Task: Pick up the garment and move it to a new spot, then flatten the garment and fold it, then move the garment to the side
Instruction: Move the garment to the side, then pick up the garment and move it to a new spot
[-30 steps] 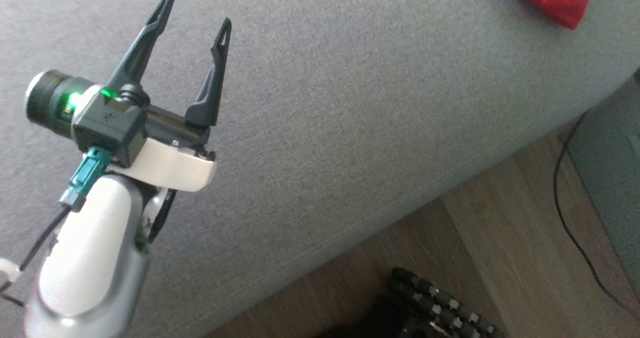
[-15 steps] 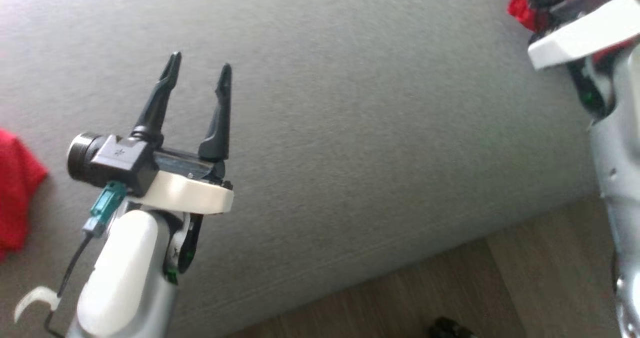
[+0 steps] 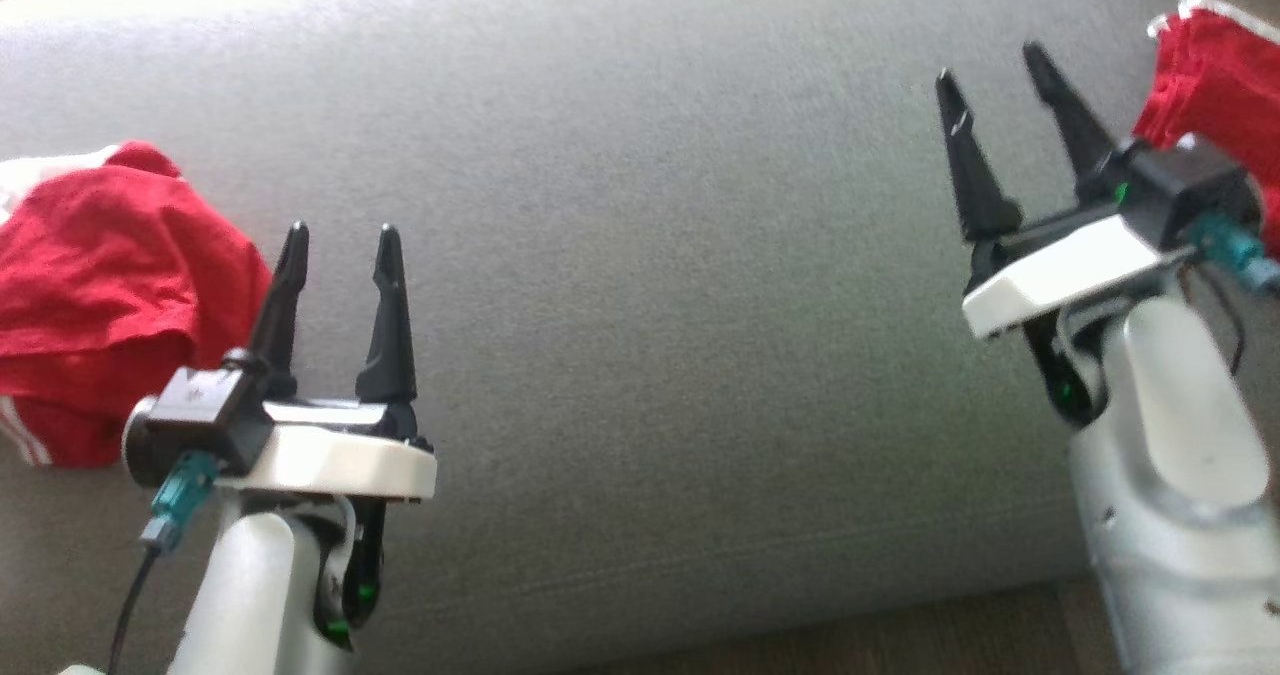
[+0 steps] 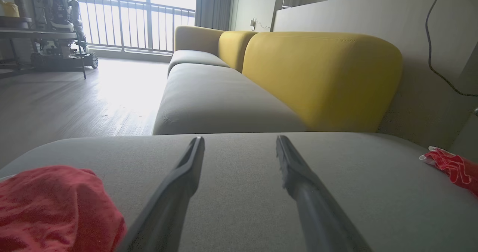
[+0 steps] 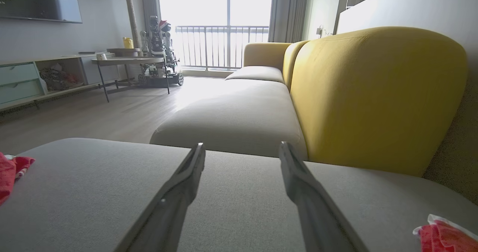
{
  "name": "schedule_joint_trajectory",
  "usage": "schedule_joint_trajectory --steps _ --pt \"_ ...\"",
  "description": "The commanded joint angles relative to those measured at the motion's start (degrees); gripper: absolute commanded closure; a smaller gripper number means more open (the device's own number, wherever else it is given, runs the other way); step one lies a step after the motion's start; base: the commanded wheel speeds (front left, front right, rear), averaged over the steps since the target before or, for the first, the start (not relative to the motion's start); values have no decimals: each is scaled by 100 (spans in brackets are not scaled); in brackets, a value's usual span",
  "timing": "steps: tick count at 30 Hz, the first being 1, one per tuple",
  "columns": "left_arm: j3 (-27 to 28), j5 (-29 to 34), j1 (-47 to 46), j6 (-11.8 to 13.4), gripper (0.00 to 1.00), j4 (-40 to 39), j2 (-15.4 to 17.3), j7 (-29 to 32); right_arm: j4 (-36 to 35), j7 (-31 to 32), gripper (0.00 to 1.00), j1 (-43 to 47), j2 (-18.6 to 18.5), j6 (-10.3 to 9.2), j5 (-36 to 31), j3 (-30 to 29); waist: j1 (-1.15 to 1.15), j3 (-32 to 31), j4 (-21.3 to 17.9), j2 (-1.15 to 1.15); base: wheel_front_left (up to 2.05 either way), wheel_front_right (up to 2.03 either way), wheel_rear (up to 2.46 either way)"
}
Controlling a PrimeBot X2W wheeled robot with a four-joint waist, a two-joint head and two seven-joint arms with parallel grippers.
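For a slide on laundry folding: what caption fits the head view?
Left hand and right hand open over a grey cushion, between the left red garment and the right red garment.

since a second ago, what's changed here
Mostly the head camera swung, so the view shifted: the right gripper and the red garment on the left came into view. Nothing was grabbed or released. Both grippers stayed open and empty, the left gripper above the gray cushion.

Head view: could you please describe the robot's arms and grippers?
The left gripper and right gripper each have two long black fingers on a white mount, a black camera block with a teal connector and dark cable, above white-grey forearms.
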Motion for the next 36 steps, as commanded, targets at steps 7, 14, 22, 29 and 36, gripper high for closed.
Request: schedule_joint_trajectory --steps 7,14,22,29,36 --pt "424 -15 254 -171 0 150 -115 -28 -244 -28 0 772 301 -1 -158 -312 1 -497 317 -1 0 0 0" --pt "433 -258 605 -71 0 281 -136 -28 -302 -28 0 1476 333 -1 -24 -362 1 -766 445 -1 0 0 0" --pt "292 -303 740 1 0 286 -138 -28 -368 -28 0 1714 335 -1 275 -419 1 -868 541 -1 0 0 0" --pt "310 -268 695 -24 0 259 -138 -28 -395 -28 0 1765 335 -1 361 -396 1 -852 847 -1 0 0 0" --pt "330 -239 659 -65 0 297 -139 -28 -502 -28 0 1769 335 -1 274 -337 1 -815 1472 -1 0 0 0"
